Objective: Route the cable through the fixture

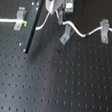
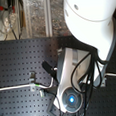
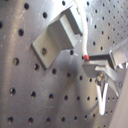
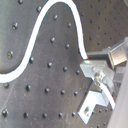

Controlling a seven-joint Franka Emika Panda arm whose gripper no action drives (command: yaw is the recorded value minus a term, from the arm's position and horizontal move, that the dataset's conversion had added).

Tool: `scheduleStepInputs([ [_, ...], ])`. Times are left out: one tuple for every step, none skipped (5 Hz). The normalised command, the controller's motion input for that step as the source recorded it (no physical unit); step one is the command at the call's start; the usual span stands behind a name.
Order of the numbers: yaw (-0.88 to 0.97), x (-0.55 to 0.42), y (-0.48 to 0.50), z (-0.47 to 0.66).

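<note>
Where the black perforated breadboard [image 1: 63,88] is seen in the first exterior view, three grey bent clips are counted along one white cable [image 1: 90,32]: a left clip [image 1: 19,18], the middle fixture [image 1: 66,32] and a right clip [image 1: 103,28]. One green band [image 1: 26,23] is seen on the cable just beside the left clip, and one black bar [image 1: 31,26] of the robot's hand hangs above the board between the left clip and the fixture. One arm is present, with one gripper [image 1: 60,17] positioned just above the fixture. The cable is laid through the right clip, curved in a wave toward the fixture, and drawn up toward the gripper beside the fixture's notched top. In the first wrist view the jaws are seen closed nearly together, with the cable [image 3: 85,37] clamped between the fingertips [image 3: 97,70] just beside the fixture [image 3: 57,37]. In the second wrist view the cable [image 4: 35,35] is seen looping away from the pinched point. In the second exterior view the gripper is hidden behind the arm's white body [image 2: 88,21].
</note>
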Motion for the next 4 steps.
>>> scheduleStepInputs([
  [-0.02, -0.276, -0.399, 0.23],
  [-0.04, -0.204, -0.273, 0.01],
  [0.0, -0.012, 0.008, 0.0],
  [0.19, -0.004, -0.004, -0.16],
])
